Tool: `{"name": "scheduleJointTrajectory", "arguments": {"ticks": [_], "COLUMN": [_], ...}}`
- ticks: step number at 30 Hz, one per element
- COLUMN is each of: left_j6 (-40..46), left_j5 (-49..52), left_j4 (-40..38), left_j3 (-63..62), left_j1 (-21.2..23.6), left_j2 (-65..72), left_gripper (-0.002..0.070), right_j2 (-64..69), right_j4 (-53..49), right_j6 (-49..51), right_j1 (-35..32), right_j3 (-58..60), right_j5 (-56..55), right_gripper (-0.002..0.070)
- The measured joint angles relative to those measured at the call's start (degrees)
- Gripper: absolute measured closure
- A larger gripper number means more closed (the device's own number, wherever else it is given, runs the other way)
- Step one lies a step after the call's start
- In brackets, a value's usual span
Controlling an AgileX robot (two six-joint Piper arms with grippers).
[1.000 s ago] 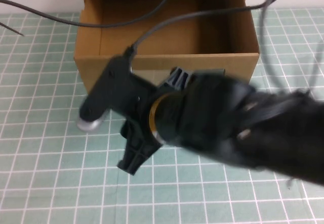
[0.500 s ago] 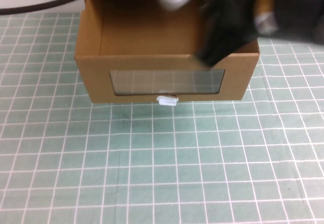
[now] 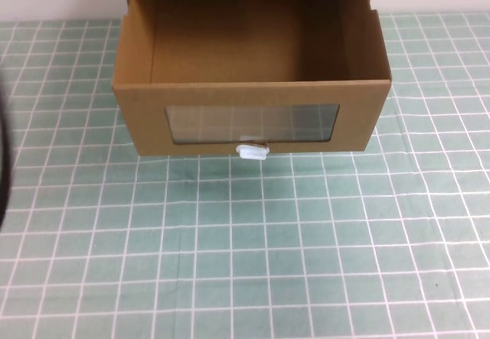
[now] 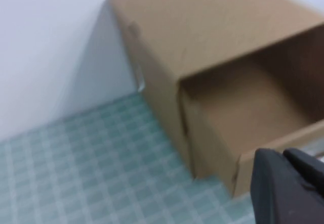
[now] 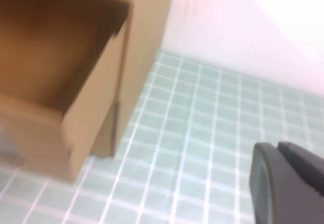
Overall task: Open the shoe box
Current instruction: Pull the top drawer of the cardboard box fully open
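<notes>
Box: the shoe box [image 3: 253, 117] sits at the far middle of the green grid mat [image 3: 230, 262]. Its drawer [image 3: 245, 48] is slid out toward the robot and shows a bare cardboard floor.
Front panel: there's a clear window [image 3: 253, 125] in it, with a small white pull tab [image 3: 253, 152] just under it. Nothing is touching either one.
Sleeve: the left wrist view shows the outer sleeve [image 4: 202, 21] back against the wall, with the drawer poking out of it.
Step in hand: I'd call the opening as good as done, so what's left is getting the arms away cleanly.
Doing it well: keep both arms high and wide of the cardboard, because one brush on that front panel could push the drawer back in. If more opening is wanted, pull the tab straight toward the robot and not at an angle, so the drawer doesn't bind in the sleeve.
Right gripper: the right gripper [image 5: 277, 150] is out of the overhead shot. It's off the box's right side above the mat, well clear, with fingers pressed together and nothing between them.
Left gripper: the left gripper [image 4: 282, 155] is raised off the box's left side, also out of the overhead shot. Its fingers look closed too, it's empty, and it isn't touching the box.
</notes>
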Motion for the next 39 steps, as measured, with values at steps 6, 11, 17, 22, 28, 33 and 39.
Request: {"name": "scheduleJointTrajectory", "arguments": {"ticks": [6,11,17,22,28,33,39], "left_j6": [-9.8,-13.6,-14.2,-14.2,-14.3,-14.3,-14.3], "left_j5": [-2.5,-13.8,-26.5,-31.6,-30.6,-30.1,-30.1], "left_j4": [11.5,12.7,10.1,9.7,9.7,9.7,9.8], "left_j3": [20.4,38.0,50.0,53.0,53.9,53.9,54.5], "left_j1": [0.0,0.0,0.0,0.0,0.0,0.0,0.0], "left_j2": [-17.0,-26.2,-27.9,-27.7,-27.2,-27.1,-27.1], "left_gripper": [0.0680,0.0680,0.0680,0.0680,0.0680,0.0680,0.0680], "right_j2": [-19.4,-28.5,-30.0,-30.0,-30.0,-30.0,-30.0], "right_j4": [5.2,5.9,6.6,6.6,6.6,6.6,6.6], "right_j6": [0.0,0.0,0.0,0.0,0.1,0.1,0.1], "right_j1": [-0.5,-0.5,-0.5,-0.5,-0.5,-0.5,-0.5], "right_j3": [20.8,30.2,32.6,32.7,32.7,32.7,32.7], "right_j5": [-11.3,-17.7,-17.1,-16.9,-16.9,-16.9,-16.9], "right_gripper": [0.0689,0.0689,0.0689,0.0689,0.0689,0.0689,0.0689]}}
